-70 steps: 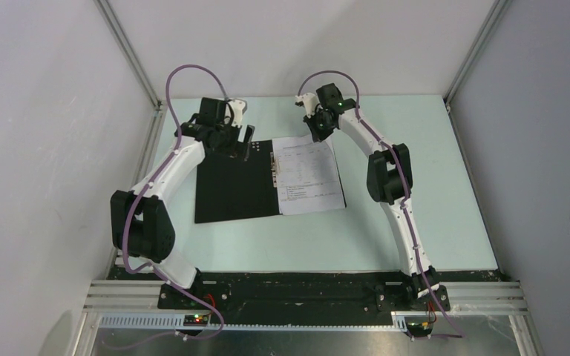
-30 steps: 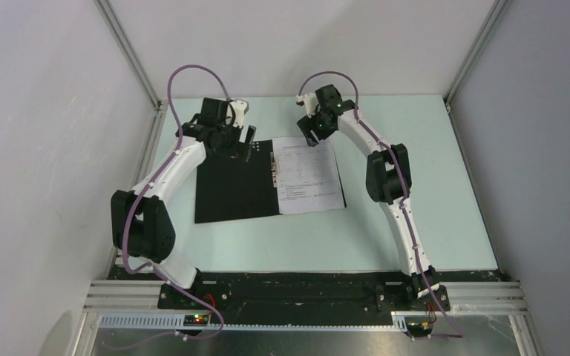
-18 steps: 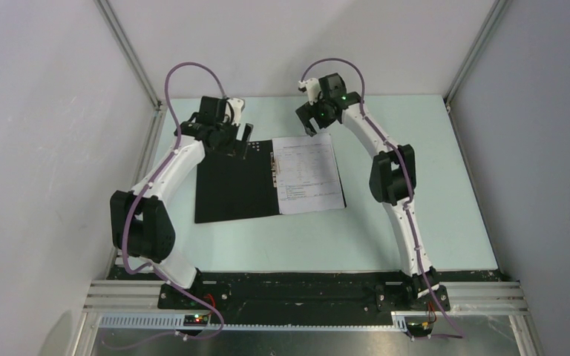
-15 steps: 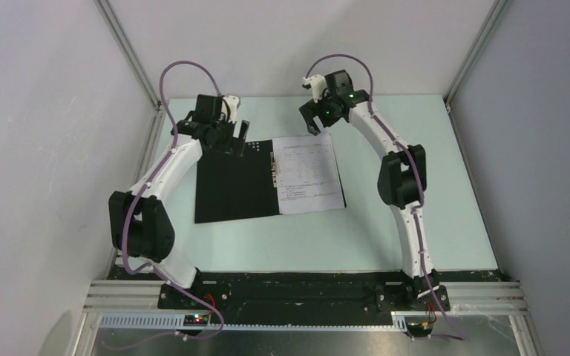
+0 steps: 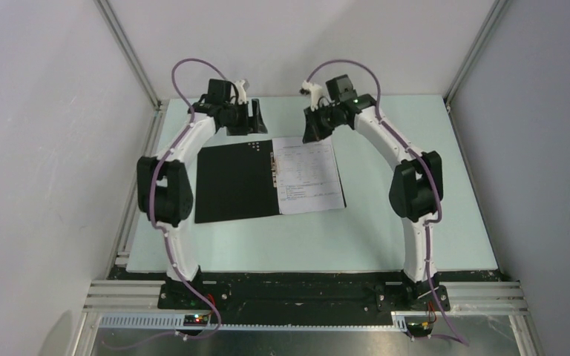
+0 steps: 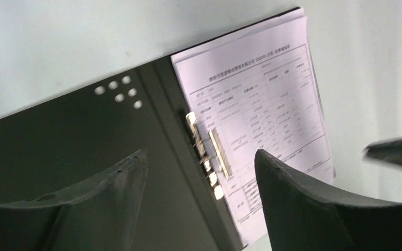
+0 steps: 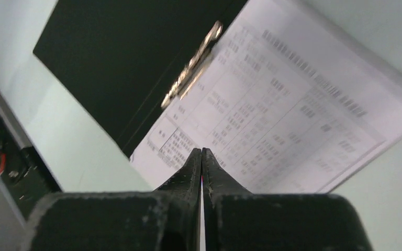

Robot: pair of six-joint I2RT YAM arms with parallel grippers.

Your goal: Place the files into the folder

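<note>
1. The files (image 5: 308, 176) are a thin stack of white sheets, packed with small black print and ruled table lines. They lie flat on the right half of the folder (image 5: 234, 182), and their left edge sits along its spine.
2. The folder is wide open, flat like a book, with the matte black inside facing up. A thin black sliver of cover peeks out past the paper's far edge in the left wrist view.
3. A shiny, narrow metal clip (image 6: 209, 151) runs along the spine, right at the paper's edge. I can't tell whether it actually pinches the sheets.
4. The folder's left half has a little cluster of pale round dots (image 6: 119, 90) near its far edge.
5. The left gripper (image 5: 251, 122) hangs over the folder's far edge on the left half. Its jaws are spread wide with nothing in them, and the fingers (image 6: 110, 193) look like curved, dull black plastic.
6. The right gripper (image 7: 201, 150) is over the far edge of the papers, pinched fully together and empty.
7. Everything sits on a smooth pale green table (image 5: 386, 237).
</note>
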